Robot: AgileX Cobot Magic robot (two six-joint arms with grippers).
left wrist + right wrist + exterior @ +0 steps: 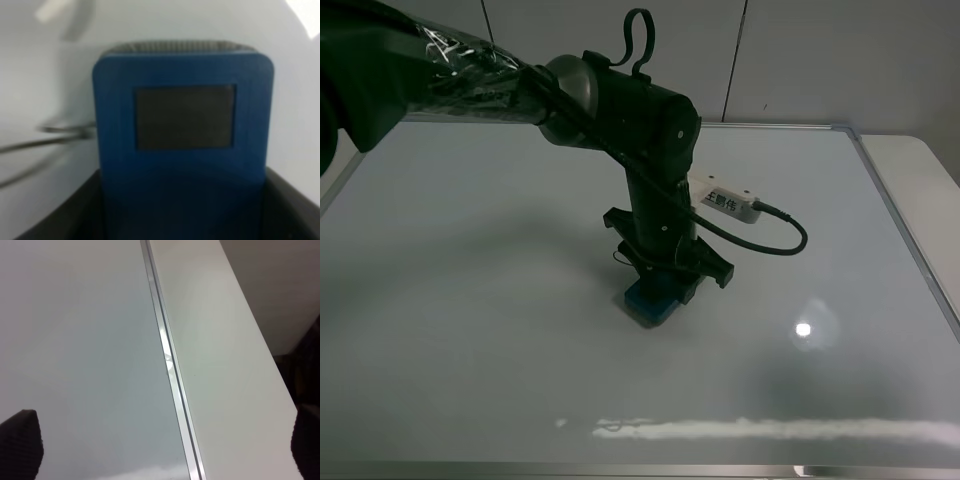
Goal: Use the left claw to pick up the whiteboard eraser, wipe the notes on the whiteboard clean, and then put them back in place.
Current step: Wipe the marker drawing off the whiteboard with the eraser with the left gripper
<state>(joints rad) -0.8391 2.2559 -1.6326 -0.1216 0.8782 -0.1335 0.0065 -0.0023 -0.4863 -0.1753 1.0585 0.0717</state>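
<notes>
Close-up from the left wrist: the whiteboard eraser (182, 125), blue w/ one dark recess showing, fills the view. The left claw (662, 278) has its jaws clamped on the eraser's two sides, pad face down on the whiteboard (470, 300), about mid-board. A thin dark loop just beside the claw looks like the notes (618, 257), though it's too small to be sure.

Judgement: the wipe is the step in hand. To do it well, hold the pad flat and pressed, sweep sideways across the loop w/ short overlapping strokes, and don't tilt, or an edge may skip ink.

The right gripper (162, 450) idles w/ jaws wide apart, nothing between them, over the board's silver frame (167, 365) and the white bench (225, 365) beyond it.

Board surface is glossy; a glare streak (770, 430) runs along its near edge. Further back, a white box (725, 203) and black cable (790, 240) hang off the arm. Behind it all is a plain grey panelled wall (820, 60).
</notes>
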